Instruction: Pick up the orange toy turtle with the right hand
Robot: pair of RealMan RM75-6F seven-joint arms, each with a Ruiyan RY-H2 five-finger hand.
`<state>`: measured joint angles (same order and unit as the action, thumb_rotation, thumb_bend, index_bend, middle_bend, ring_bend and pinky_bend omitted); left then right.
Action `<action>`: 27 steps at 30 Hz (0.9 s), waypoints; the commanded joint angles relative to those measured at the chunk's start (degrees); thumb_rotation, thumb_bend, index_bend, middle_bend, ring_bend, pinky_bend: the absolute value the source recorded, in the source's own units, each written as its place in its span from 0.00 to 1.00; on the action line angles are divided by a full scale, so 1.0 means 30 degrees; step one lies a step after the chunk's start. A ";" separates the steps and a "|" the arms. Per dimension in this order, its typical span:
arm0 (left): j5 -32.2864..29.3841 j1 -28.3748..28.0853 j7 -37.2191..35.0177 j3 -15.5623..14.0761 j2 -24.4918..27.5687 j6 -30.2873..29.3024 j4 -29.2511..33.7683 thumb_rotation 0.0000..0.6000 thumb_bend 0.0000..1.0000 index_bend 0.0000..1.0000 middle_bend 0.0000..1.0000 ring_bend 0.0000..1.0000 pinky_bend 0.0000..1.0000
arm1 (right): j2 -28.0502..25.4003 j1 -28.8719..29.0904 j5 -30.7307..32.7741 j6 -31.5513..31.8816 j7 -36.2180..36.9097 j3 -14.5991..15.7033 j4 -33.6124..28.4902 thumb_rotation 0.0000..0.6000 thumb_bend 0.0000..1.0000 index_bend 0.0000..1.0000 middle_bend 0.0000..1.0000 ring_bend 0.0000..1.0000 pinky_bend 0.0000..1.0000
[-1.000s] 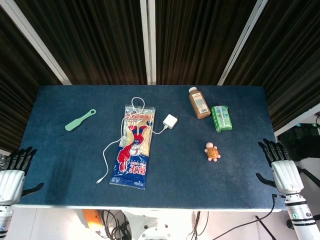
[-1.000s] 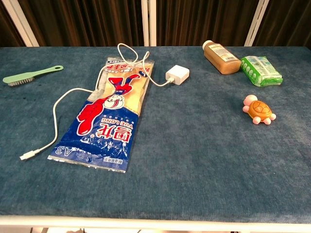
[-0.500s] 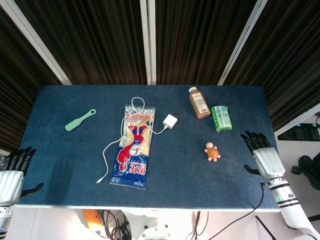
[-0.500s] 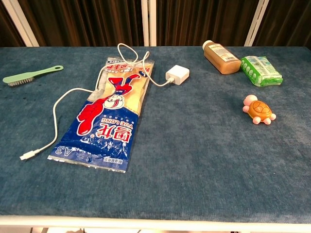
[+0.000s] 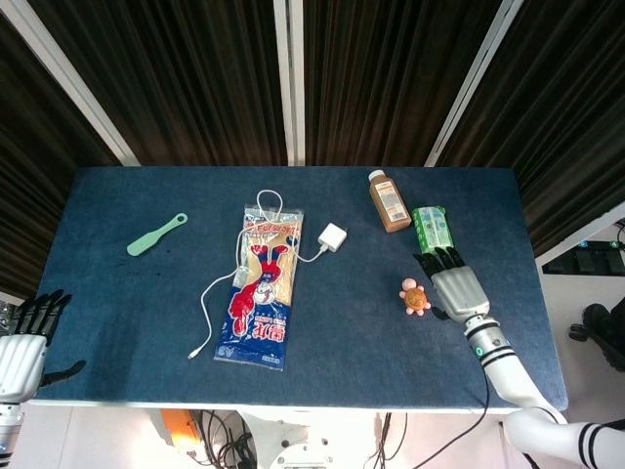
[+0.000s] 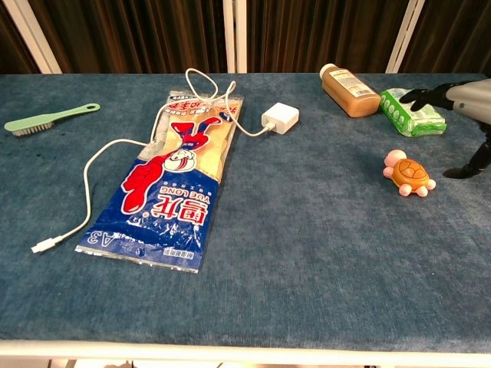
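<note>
Orange toy turtle [image 5: 415, 298] is seen lying on the blue table [image 5: 117, 303], just in front of the green packet [image 5: 432, 231] and to the right of the white charger [image 5: 331, 237]. The right hand [image 5: 455, 287] is held just beside the turtle on its right, apart from it, with fingers spread and nothing grasped. The left hand [image 5: 23, 342] is seen at the table's near left corner, well apart from the turtle, fingers extended and empty.
</note>
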<state>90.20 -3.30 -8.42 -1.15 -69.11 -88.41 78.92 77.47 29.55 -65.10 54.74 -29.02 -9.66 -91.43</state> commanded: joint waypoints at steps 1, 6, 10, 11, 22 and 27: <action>-0.0034 0.0004 -0.0077 0.0022 0.0039 0.0033 -0.0002 1.00 0.08 0.00 0.00 0.00 0.00 | 0.0750 0.0682 0.0949 -0.0440 -0.0686 -0.0091 0.0399 1.00 0.09 0.02 0.15 0.00 0.00; -0.0060 0.0018 -0.0256 0.0015 0.0044 0.0125 -0.0070 1.00 0.08 0.00 0.00 0.00 0.00 | 0.1146 0.1224 0.1697 -0.0671 -0.1146 0.0050 0.0647 1.00 0.09 0.05 0.18 0.00 0.00; -0.0079 0.0069 -0.0389 0.0001 0.0064 0.0137 -0.0099 1.00 0.08 0.00 0.00 0.00 0.00 | 0.1411 0.1495 0.2130 -0.0653 -0.1464 0.0321 0.0735 1.00 0.09 0.10 0.24 0.00 0.00; -0.0091 0.0075 -0.0414 0.0002 0.0075 0.0152 -0.0107 1.00 0.08 0.00 0.00 0.00 0.00 | 0.1453 0.1534 0.2230 -0.0626 -0.1519 0.0373 0.0755 1.00 0.09 0.10 0.26 0.00 0.00; -0.0190 0.0021 -0.0842 0.0023 -0.0058 0.0458 -0.0359 1.00 0.08 0.00 0.00 0.00 0.00 | 0.2020 0.1746 0.2452 -0.0095 -0.1332 0.0851 0.1315 1.00 0.13 0.33 0.42 0.12 0.00; -0.0245 0.0030 -0.0960 0.0030 -0.0101 0.0538 -0.0461 1.00 0.08 0.00 0.00 0.00 0.00 | 0.2507 0.1809 0.2204 0.0080 -0.0951 0.0981 0.1938 1.00 0.20 0.47 0.49 0.20 0.00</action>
<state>89.47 -3.21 -11.31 -1.06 -69.41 -86.80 77.54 84.75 34.93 -58.31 54.82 -32.11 -6.81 -85.85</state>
